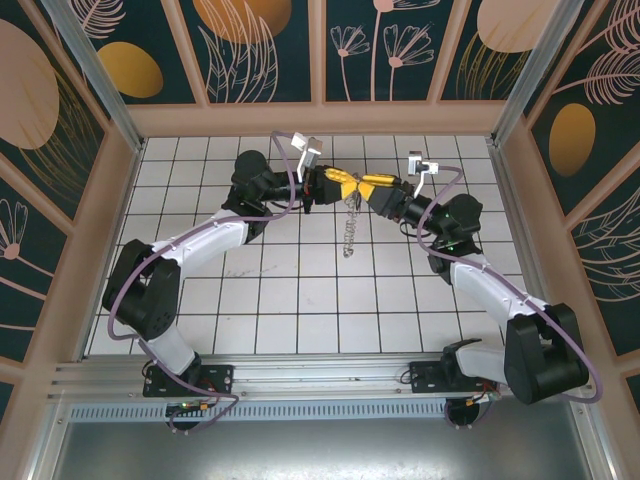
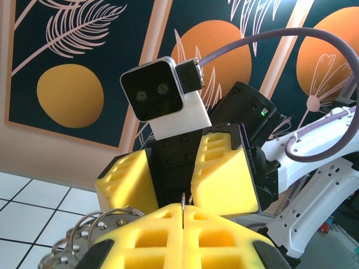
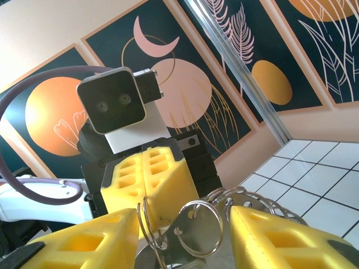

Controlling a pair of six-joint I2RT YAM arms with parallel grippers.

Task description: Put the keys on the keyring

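Top view: arms meet nose to nose over the far middle of the table (image 1: 300, 300). Left gripper (image 1: 342, 184) and right gripper (image 1: 372, 188) point at each other, tips almost touching. Keyring (image 1: 347, 232) hangs from that meeting point as a thin strand dropping toward the near side, its long axis running across the line between the grippers. Both arms reach forward and bend inward, wrists level. Left wrist view: left gripper (image 2: 183, 217) is closed, a thin ring wire pinched in the seam of its fingers; keyring coils (image 2: 104, 219) bunch just to one side. The right gripper (image 2: 175, 185) faces it squarely, jaws apart. Right wrist view: right gripper (image 3: 185, 246) is spread, with the front rings of the keyring (image 3: 244, 196) between its fingers and touching neither pad as far as I can see. It grips nothing. Which piece is the key, cannot tell. Judgement: the right gripper is nearer the free rings, which lie straight ahead between its fingers, so the pinch is its to make.
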